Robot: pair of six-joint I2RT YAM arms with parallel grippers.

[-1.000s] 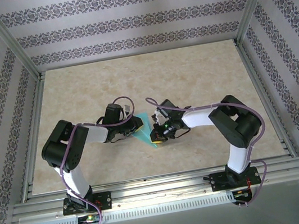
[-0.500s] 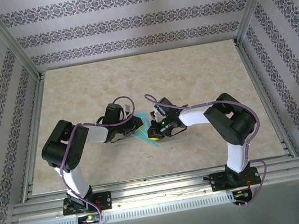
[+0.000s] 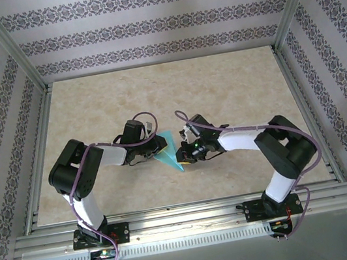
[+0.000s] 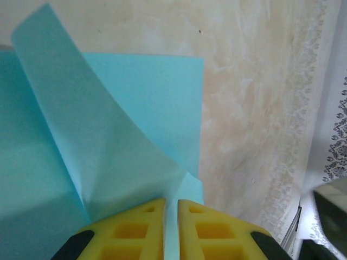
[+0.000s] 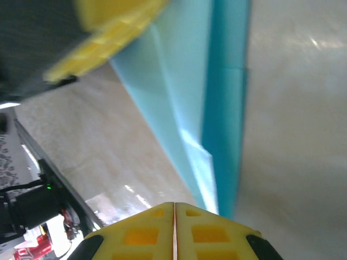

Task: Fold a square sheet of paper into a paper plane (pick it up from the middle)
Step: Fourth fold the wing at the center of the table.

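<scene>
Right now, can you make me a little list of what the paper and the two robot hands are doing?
paper: turquoise sheet, partly folded, one flap curling up
place: on the beige table, between both grippers
left gripper: slightly open, pressing on the folded sheet
right gripper: fingers closed together beside a fold; can't tell if it pinches paper
plane: not finished yet

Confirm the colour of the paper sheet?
Turquoise-cyan. The sheet of paper shows best in the left wrist view.
</scene>
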